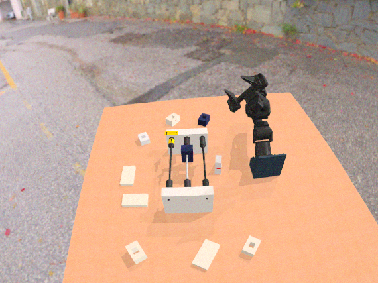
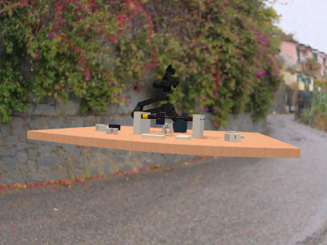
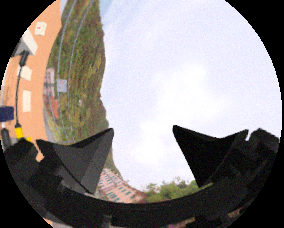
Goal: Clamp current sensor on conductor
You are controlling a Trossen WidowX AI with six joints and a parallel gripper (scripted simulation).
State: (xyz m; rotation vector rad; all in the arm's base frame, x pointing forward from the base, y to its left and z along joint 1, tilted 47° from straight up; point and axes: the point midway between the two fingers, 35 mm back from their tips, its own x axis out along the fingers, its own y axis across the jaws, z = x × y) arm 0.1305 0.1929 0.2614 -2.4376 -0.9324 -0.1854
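Note:
The open white sensor stands on the table right of the conductor rig in the top view, its red mark visible. Where its arrow points is too small to tell. The left conductor carries a yellow marker near the far end block, under a yellow label whose lettering is unreadable. No sensor is round this conductor. My gripper is open and empty, raised high behind and right of the rig, far from the sensor.
A navy block sits round the middle conductor. White end blocks bound the rig. A navy block and a white block lie behind it. Flat plates lie left; more white pieces lie in front.

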